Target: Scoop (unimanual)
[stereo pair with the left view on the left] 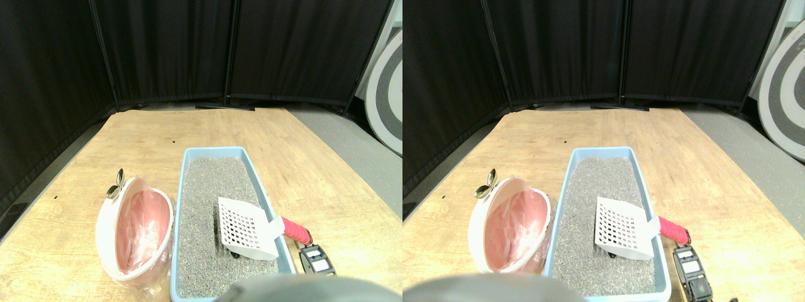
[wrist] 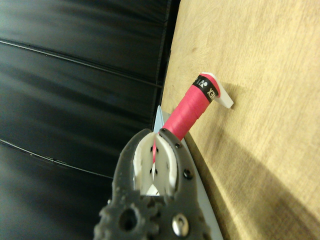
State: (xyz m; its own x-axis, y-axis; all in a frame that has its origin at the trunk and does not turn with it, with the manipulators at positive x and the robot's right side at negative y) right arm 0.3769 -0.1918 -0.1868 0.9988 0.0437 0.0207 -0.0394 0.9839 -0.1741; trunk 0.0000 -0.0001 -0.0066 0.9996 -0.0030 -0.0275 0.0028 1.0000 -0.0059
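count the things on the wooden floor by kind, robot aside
litter tray: 1
slotted scoop: 1
pink-lined bin: 1
Total: 3

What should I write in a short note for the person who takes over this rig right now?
Right gripper: at the lower right, beside the tray, close to the scoop's pink handle. Whether it holds the handle cannot be told from either view.
White slotted scoop: lies in the blue litter tray, head over the grey litter, handle sticking out over the tray's right rim.
Pink-lined bin: stands left of the tray, open.
Done: nothing visibly scooped; a small dark thing shows under the scoop's head.
Left: scoop and tip into the bin.
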